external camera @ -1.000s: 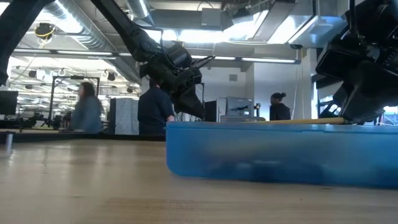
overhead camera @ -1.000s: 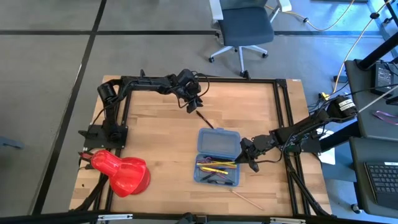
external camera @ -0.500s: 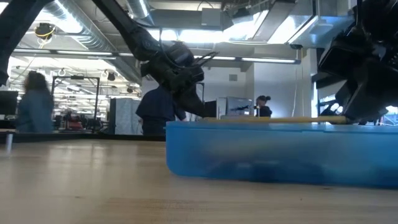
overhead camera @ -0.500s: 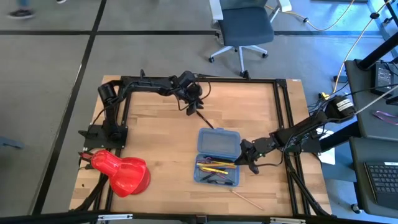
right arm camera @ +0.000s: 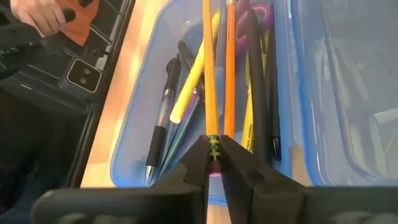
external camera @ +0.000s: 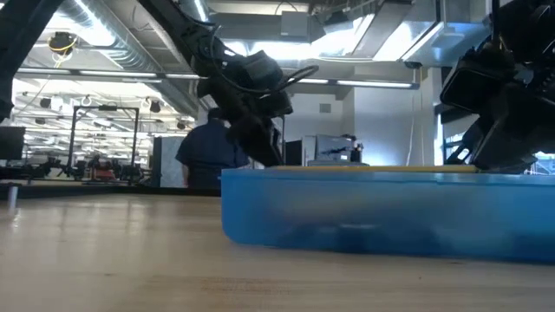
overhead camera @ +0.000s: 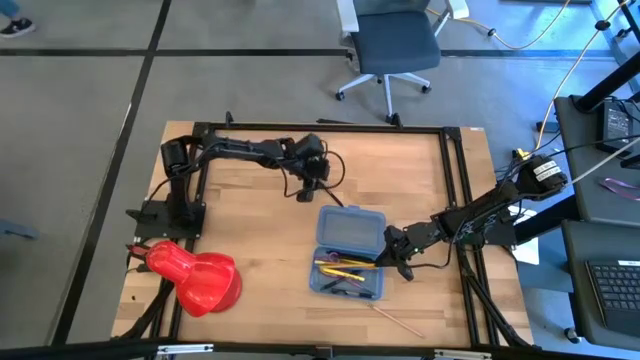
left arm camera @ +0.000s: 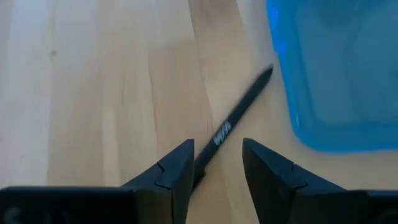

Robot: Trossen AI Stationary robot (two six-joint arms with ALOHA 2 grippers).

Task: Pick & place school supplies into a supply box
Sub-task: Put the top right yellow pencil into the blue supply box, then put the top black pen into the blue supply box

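The supply box [overhead camera: 350, 252] lies open; its near half [right arm camera: 186, 81] holds several pens and pencils and the purple-handled scissors [right arm camera: 261, 12]. My right gripper [overhead camera: 393, 254] stands at the box's right rim, shut on a yellow pencil [overhead camera: 352, 263] that reaches over that half. My left gripper [overhead camera: 309, 190] is low at the box's far left corner and open. In the left wrist view its fingers [left arm camera: 217, 155] stand on either side of a black pen [left arm camera: 235, 117] that lies flat on the table, its tip by the box wall [left arm camera: 323, 74]. A plain wood pencil [overhead camera: 396, 319] lies on the table near the box. My right gripper pinches the yellow pencil at its eraser end, on the green band [right arm camera: 213, 144], between the two fingers. The fingers come slanting down from the table's right, along the pencil. The pencil runs level over the box's near half, its point toward the table's left.
A glossy red blob-shaped object [overhead camera: 195, 278] sits at the table's near left corner. A black frame [overhead camera: 455, 190] runs along the far and right edges. Bare wood lies left of the box. In the right wrist view a person's hand [right arm camera: 37, 15] shows beyond the table.
My left gripper has moved toward the near edge and the box, and down over the black pen, which now lies between its fingers. My right gripper has kept its hold and barely moved.
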